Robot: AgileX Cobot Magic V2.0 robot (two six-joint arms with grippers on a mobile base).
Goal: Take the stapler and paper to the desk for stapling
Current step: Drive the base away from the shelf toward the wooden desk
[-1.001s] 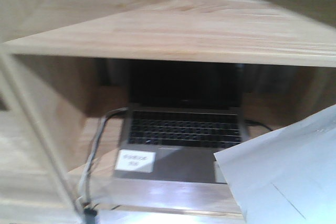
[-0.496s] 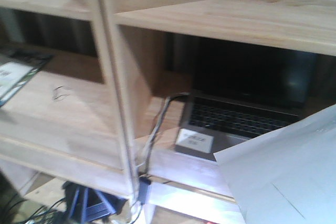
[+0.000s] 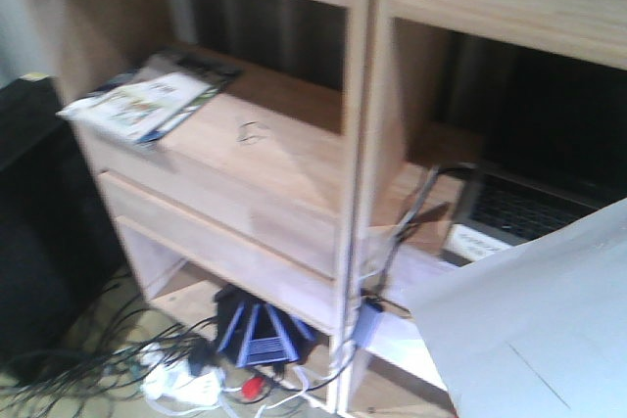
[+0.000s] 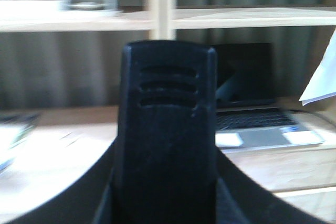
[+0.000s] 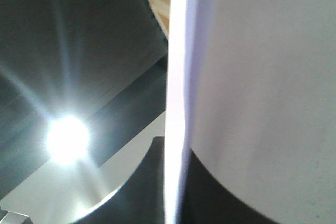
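Note:
The paper (image 3: 539, 330) is a white sheet filling the lower right of the front view. In the right wrist view it (image 5: 262, 77) runs edge-on between the jaws of my right gripper (image 5: 176, 182), which is shut on it. Its corner also shows in the left wrist view (image 4: 323, 85). My left gripper (image 4: 165, 182) is shut on a black upright body with three slots, the stapler (image 4: 167, 119). Its orange patch and label are hidden. The desk is out of view.
A wooden cabinet with an upright post (image 3: 358, 144) faces me. An open laptop (image 3: 519, 208) sits in its right bay, a magazine (image 3: 147, 95) on the left board. Cables, a power strip (image 3: 181, 379) and a blue-black device (image 3: 260, 330) lie on the floor. A dark panel (image 3: 29, 222) stands at left.
The front view has swung left along the cabinet: the laptop slid from centre to the right edge, and the magazine and floor cables came into view. The paper keeps its place.

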